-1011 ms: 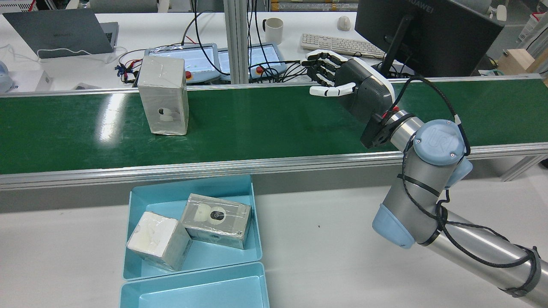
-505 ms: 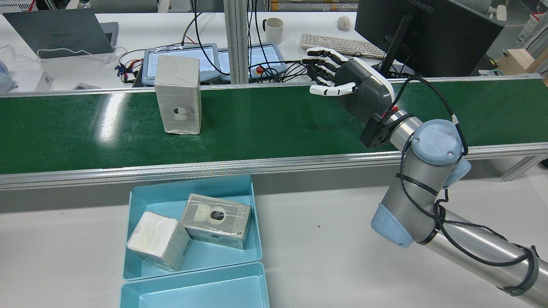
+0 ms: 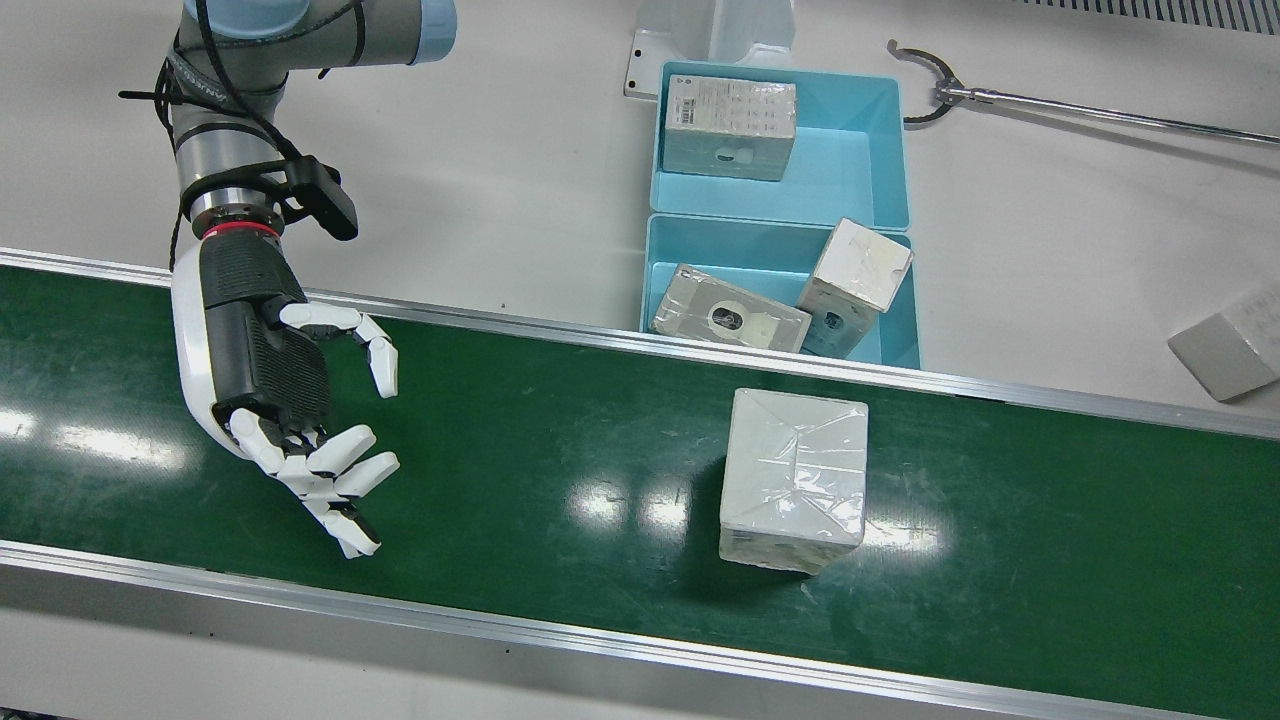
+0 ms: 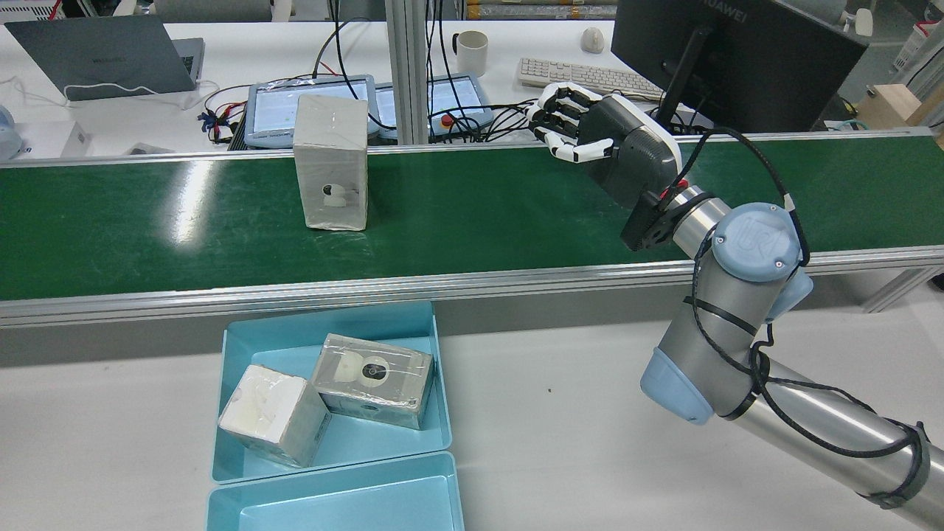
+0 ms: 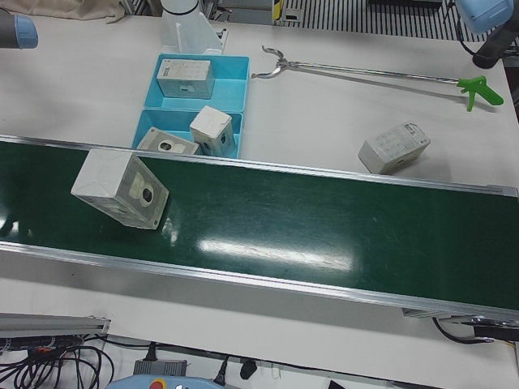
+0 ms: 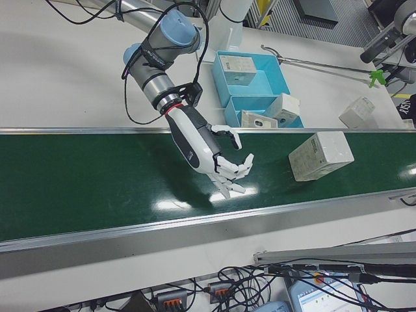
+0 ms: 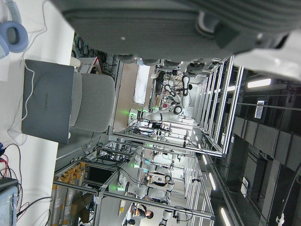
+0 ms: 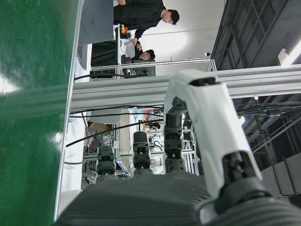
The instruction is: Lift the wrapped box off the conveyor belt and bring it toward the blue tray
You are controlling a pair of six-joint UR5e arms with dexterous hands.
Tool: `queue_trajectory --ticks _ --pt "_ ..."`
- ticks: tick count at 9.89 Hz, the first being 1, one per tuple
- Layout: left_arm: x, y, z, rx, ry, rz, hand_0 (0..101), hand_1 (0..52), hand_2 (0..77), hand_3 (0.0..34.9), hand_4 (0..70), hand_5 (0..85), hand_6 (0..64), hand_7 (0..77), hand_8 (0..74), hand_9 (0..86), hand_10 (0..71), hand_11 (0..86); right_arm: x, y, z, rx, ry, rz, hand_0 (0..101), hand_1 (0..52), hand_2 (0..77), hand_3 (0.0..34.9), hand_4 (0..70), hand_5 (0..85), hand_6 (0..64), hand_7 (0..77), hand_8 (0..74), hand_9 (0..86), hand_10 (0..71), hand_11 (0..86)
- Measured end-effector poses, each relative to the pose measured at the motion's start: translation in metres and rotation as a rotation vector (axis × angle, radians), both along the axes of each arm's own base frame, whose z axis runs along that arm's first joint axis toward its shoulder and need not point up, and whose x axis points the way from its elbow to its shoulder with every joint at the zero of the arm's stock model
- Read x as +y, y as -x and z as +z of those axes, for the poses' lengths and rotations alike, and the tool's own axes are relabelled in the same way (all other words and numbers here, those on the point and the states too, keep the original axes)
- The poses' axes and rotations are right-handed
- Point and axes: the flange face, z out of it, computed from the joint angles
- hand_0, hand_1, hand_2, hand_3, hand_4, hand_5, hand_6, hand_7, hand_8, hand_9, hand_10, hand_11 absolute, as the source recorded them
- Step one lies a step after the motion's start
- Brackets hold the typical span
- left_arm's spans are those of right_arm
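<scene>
The wrapped box (image 3: pixel 795 480) stands upright on the green conveyor belt (image 3: pixel 560 420); it also shows as the box (image 4: pixel 332 162), the box (image 5: pixel 120 189) and the box (image 6: pixel 322 156). My right hand (image 3: pixel 290 400) hovers over the belt well apart from it, open, fingers spread, holding nothing. The same right hand (image 4: pixel 590 140) is right of the box in the rear view, near the belt's far edge; right hand (image 6: pixel 211 153). The blue tray (image 3: pixel 655 270) sits beside the belt, and the same tray (image 4: pixel 295 339) holds two wrapped boxes. The left hand view shows the left hand's palm (image 7: pixel 164 28) and the lab beyond.
A second blue tray (image 3: pixel 860 170) behind the first holds one box. A loose wrapped box (image 3: pixel 1225 350) lies on the white table. A long grabber tool (image 3: pixel 1050 105) lies nearby. Teach pendants (image 4: pixel 442 99), a keyboard (image 4: pixel 582 76) and a monitor (image 4: pixel 730 51) stand beyond the belt.
The wrapped box has travelled along the belt toward my right hand. The right hand has tipped up slightly and its fingers curled a little; it stays open.
</scene>
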Motion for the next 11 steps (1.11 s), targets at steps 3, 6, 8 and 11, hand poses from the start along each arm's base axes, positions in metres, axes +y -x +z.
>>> queue_trajectory --ticks 3,6,8,11 --pt "0.0 0.0 0.0 0.0 0.0 0.0 0 0.0 0.5 0.0 0.0 1.1 0.0 0.0 0.0 0.0 0.5 0.0 -0.0007 -0.0012 0.0002 -0.002 0.001 0.002 56 30.0 58.4 6.7 23.5 50.7 16.9 43.1 9.3 16.9 4.9 9.8" --pt "0.0 0.0 0.0 0.0 0.0 0.0 0 0.0 0.5 0.0 0.0 1.1 0.0 0.0 0.5 0.0 0.0 0.0 -0.0011 -0.0018 0.0007 -0.001 0.001 0.004 72 35.5 61.6 0.0 36.0 69.8 33.3 63.8 17.5 28.9 12.5 21.8" --pt "0.0 0.0 0.0 0.0 0.0 0.0 0 0.0 0.5 0.0 0.0 1.1 0.0 0.0 0.0 0.0 0.5 0.0 -0.0019 -0.0032 0.0023 0.001 0.004 0.008 74 35.5 70.4 0.0 38.7 69.8 37.6 69.3 19.6 31.6 13.6 22.4" --pt "0.0 0.0 0.0 0.0 0.0 0.0 0 0.0 0.5 0.0 0.0 1.1 0.0 0.0 0.0 0.0 0.5 0.0 -0.0005 -0.0014 0.004 0.007 0.007 0.002 50 6.5 28.9 0.0 49.1 64.9 46.4 70.4 19.1 31.6 10.4 14.7"
